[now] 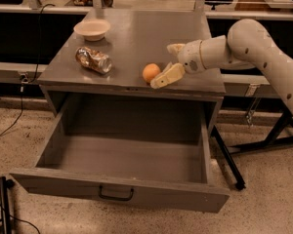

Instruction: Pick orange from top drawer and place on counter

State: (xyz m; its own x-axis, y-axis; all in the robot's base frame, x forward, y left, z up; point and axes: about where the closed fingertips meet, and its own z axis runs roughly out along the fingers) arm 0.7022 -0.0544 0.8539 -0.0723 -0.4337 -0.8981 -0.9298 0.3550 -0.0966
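Speckled floor (263,213); black cable (20,112) left; black frame legs (227,156) right.

Lit from above, warm and moderately bright. Soft sheen across the worktop (136,38), small shadow beneath the open-fingered end effector (172,61) right of centre. Darker at the back of the top drawer (127,116). Mildly soft throughout.

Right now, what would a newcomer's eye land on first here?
The orange sits on the counter near its front edge. The open gripper is right beside it, on the arm reaching in from the right. Below, the top drawer is pulled wide open. A crushed can and a bowl sit on the counter's left side.
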